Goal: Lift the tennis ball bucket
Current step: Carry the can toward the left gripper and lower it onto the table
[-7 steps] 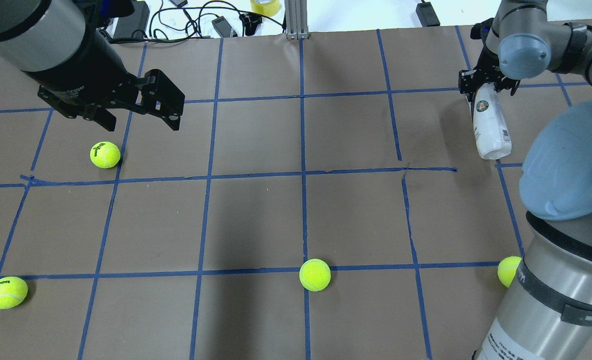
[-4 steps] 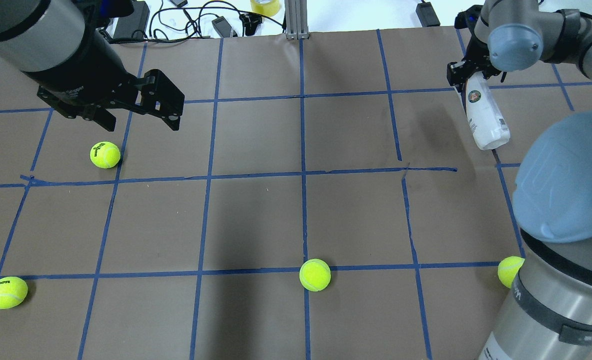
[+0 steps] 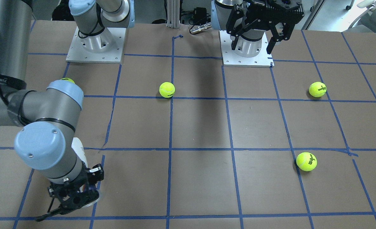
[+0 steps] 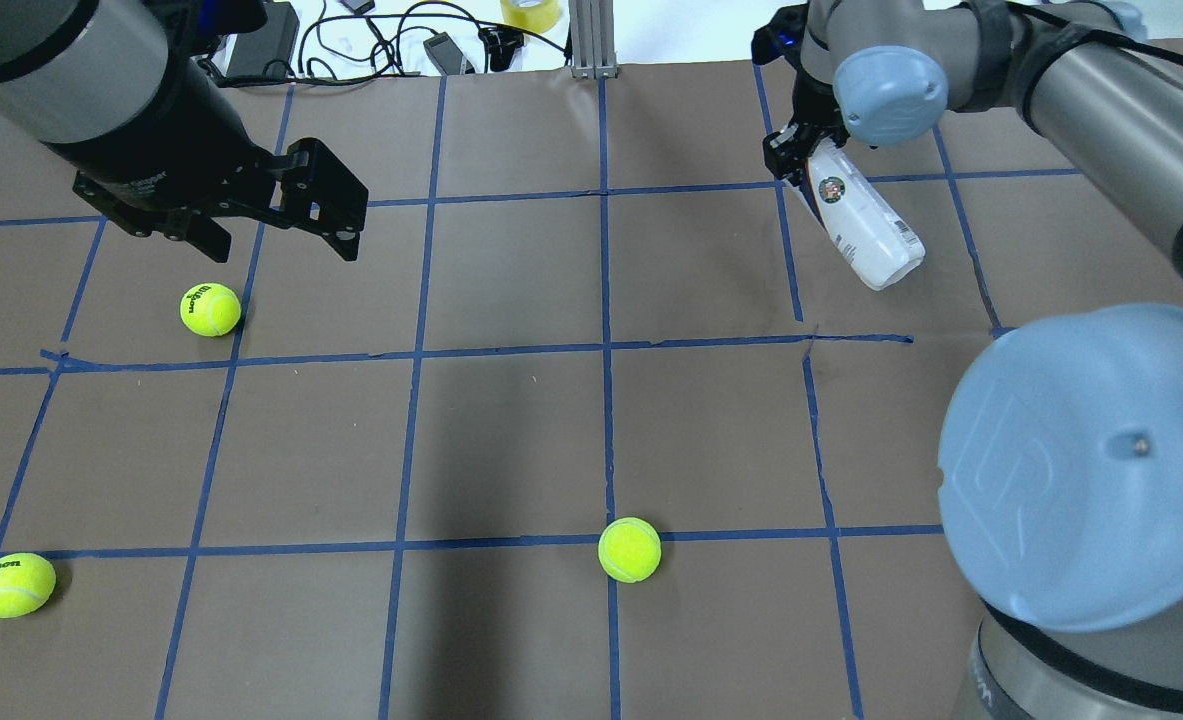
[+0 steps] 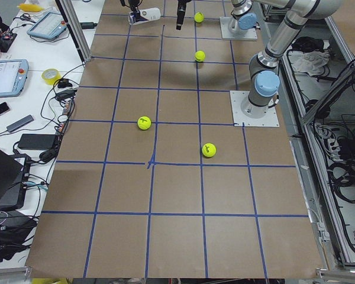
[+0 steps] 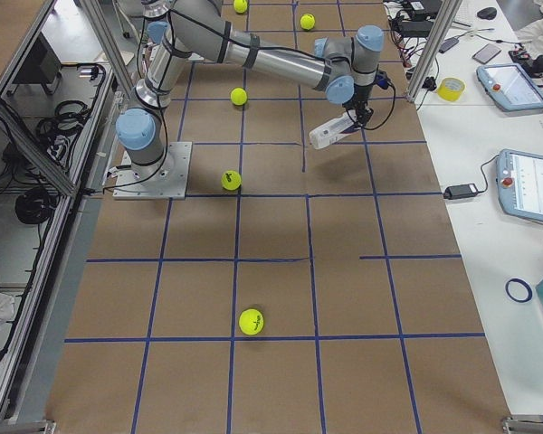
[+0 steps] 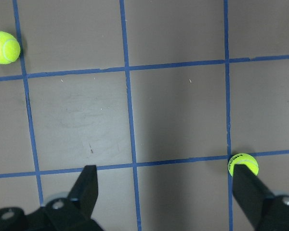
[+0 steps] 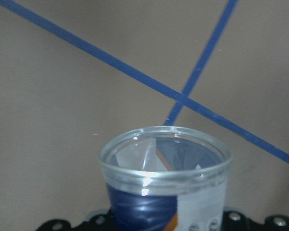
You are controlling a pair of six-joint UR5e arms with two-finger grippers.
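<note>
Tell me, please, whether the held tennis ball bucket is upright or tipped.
Tipped: the tennis ball bucket slants from the jaws of the right gripper, nearly level above the table.

Five yellow-green felt tennis balls (image 6: 251, 322) (image 6: 231, 181) (image 6: 239, 96) (image 6: 307, 21) (image 6: 241, 5) dot the brown paper tabletop (image 6: 271, 389). Just one white-labelled clear plastic tube (image 6: 330, 132).

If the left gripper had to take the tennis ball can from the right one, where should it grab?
Probably the can on its free half, pinched across the round body from the robot's left. The right gripper clamps the far end, leaving that slanted stretch bare; the left gripper is open.
</note>
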